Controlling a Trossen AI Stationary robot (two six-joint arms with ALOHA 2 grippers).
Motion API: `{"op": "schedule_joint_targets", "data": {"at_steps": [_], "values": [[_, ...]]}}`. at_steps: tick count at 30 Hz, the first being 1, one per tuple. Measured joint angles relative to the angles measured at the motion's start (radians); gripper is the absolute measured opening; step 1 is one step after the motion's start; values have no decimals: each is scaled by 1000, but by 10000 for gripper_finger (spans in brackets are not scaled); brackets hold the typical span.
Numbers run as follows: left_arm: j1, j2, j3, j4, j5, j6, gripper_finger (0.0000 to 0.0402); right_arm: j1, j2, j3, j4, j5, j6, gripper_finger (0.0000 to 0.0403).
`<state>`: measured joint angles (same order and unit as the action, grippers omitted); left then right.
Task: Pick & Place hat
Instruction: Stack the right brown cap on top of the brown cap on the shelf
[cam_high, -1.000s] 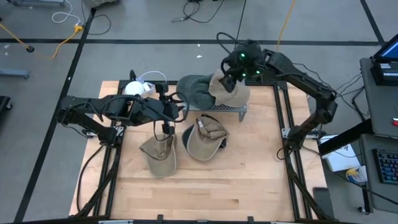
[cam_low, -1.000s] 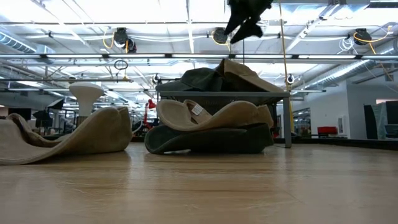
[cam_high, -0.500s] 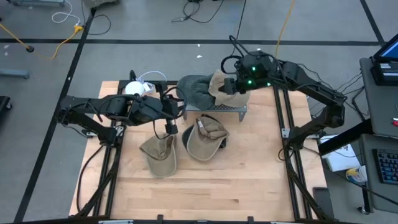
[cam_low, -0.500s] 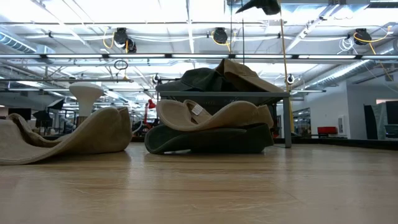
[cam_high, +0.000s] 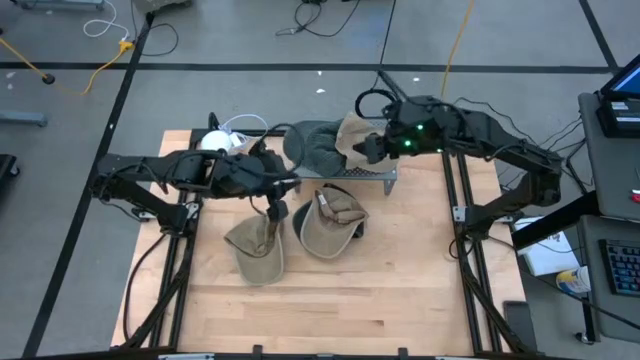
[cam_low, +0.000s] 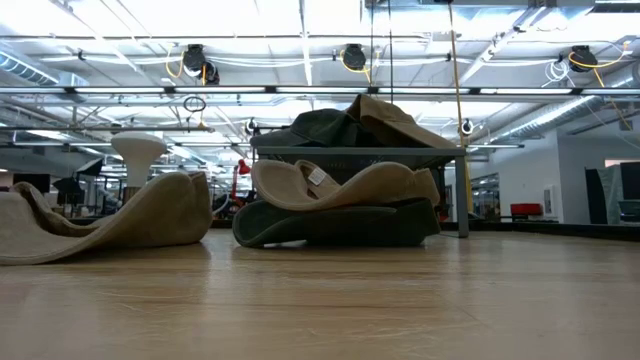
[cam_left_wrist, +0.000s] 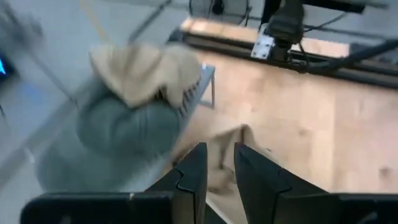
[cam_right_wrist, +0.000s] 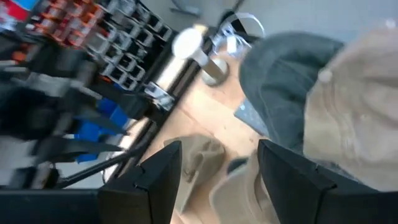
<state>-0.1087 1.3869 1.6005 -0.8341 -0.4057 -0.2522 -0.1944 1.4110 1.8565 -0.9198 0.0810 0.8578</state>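
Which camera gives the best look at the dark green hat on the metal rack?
The high view: the dark green hat lies whole on the metal rack, beside a tan hat. The low view shows only its side profile. The left wrist view shows it blurred. The right wrist view catches part of its crown.

Looking down on wooden table (cam_high: 330, 300). Seeing grey hat (cam_high: 312, 146) and tan hat (cam_high: 362, 135) lying on metal rack (cam_high: 368, 173) at back. Seeing two more tan hats (cam_high: 256, 250) lying flat in front. Left gripper (cam_high: 272, 212) hanging over one. Right gripper (cam_high: 366, 147) hovering beside rack hats, fingers apart.
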Motion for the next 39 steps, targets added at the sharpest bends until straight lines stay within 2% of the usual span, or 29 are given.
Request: {"op": "schedule_joint_targets", "data": {"at_steps": [6,11,17,23,28,33,39], "values": [[53,1,0,-134,96,-374,85,0,-53,0,70,-3,-86,206],[94,15,-11,-163,196,-562,86,0,-86,0,116,-3,-169,206],[116,61,-38,-165,316,-626,86,0,-113,0,147,-4,-268,206],[115,132,-93,-192,393,-698,86,0,-134,0,140,-6,-322,204],[105,183,-159,-140,433,-722,89,0,-146,0,139,-7,-325,205],[105,240,-225,-45,485,-745,140,0,-157,0,146,-7,-326,202],[111,316,-247,2,462,-754,211,0,-165,0,144,-13,-332,201]]}}
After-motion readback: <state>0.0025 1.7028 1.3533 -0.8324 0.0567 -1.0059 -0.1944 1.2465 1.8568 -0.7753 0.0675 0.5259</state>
